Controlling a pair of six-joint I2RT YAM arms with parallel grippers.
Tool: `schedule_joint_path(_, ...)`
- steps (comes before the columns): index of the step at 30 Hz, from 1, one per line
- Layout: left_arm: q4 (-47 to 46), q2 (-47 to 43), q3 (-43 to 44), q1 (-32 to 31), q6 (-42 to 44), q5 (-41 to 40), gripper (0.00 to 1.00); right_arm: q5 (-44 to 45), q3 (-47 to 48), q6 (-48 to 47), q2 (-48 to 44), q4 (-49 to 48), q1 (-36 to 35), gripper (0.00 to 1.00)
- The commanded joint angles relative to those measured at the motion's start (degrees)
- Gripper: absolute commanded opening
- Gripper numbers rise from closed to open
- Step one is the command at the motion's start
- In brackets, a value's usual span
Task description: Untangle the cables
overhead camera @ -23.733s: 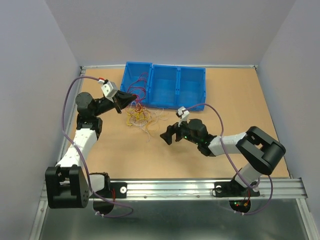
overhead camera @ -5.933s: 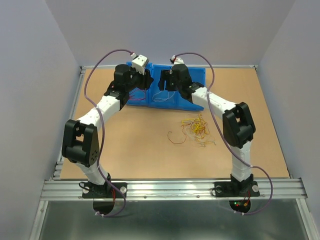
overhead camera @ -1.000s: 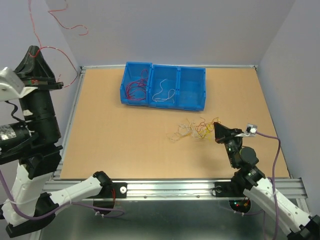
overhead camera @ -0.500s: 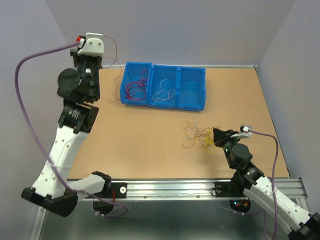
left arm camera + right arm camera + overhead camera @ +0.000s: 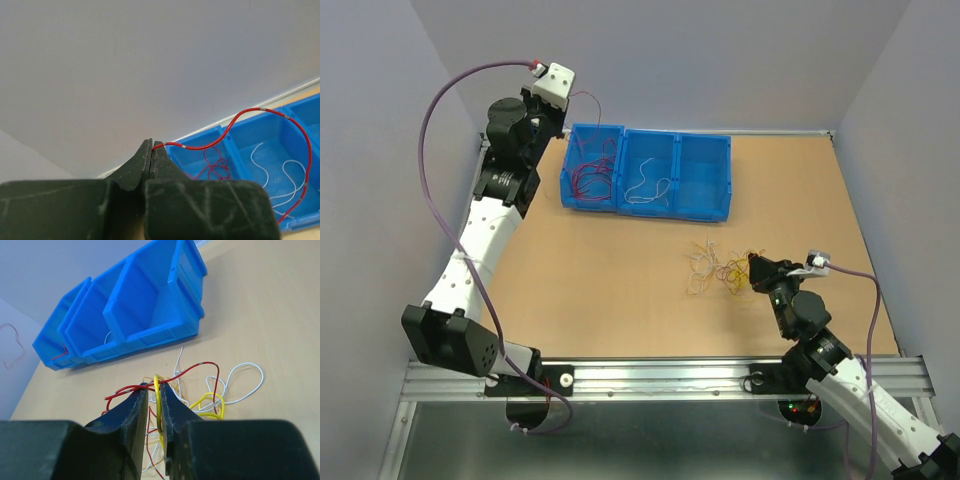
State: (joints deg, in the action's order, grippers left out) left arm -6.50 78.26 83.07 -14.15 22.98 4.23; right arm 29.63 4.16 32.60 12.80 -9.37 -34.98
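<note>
My left gripper (image 5: 563, 103) hovers over the back left corner of the blue bin (image 5: 704, 212) and is shut on one end of a red cable (image 5: 235, 120). That cable arcs down toward the bin's left compartment, where other red cables (image 5: 590, 175) lie. A tangle of red, yellow and white cables (image 5: 718, 268) rests on the table at the right. My right gripper (image 5: 156, 385) sits at the tangle's right edge, jaws slightly apart. A yellow cable (image 5: 159, 405) loops loosely between them, and a red cable (image 5: 200, 367) crosses over the tips.
The blue bin (image 5: 135, 315) has three compartments. A white cable (image 5: 650, 190) lies in the middle one, and the right one shows nothing inside. Grey walls close in the table on three sides, and a metal rail (image 5: 670, 378) runs along the near edge.
The left arm swung from high at the far left over to the bin, carrying the red cable. The right jaws nearly closed around the yellow cable.
</note>
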Motion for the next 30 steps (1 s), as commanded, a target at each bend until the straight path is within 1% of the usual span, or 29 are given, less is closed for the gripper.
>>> schedule_joint_path(1,-4.31,2.15,5.26,0.0,-2.33,3.24,0.0,0.78,1.9,-0.7,0.73,-1.36,-0.35,0.22)
schedule_joint_path(6,-4.31,4.8,7.55,0.0,-2.77,3.41,0.0,0.17,2.08,-0.7,1.09,-1.36,-0.35,0.22)
schedule_joint_path(10,-5.1,6.11,6.93,0.0,-2.94,3.86,0.0,-0.36,1.9,-0.7,0.56,-1.36,-0.35,0.22)
schedule_joint_path(13,-5.62,7.61,7.02,0.0,-2.33,2.37,0.0,-0.27,1.72,-0.78,0.47,-1.36,-0.35,0.22)
schedule_joint_path(24,-8.44,15.51,1.49,0.09,-0.39,2.62,0.0,-0.71,1.9,-0.87,0.74,-1.44,-0.44,0.22)
schedule_joint_path(27,-8.26,17.63,1.39,0.09,-0.66,3.94,0.0,-0.71,1.9,-0.87,0.82,-1.36,-0.35,0.22)
schedule_joint_path(30,-7.91,19.9,2.44,0.09,-1.62,2.46,0.0,-0.8,1.9,-0.87,0.91,-1.36,-0.35,0.22)
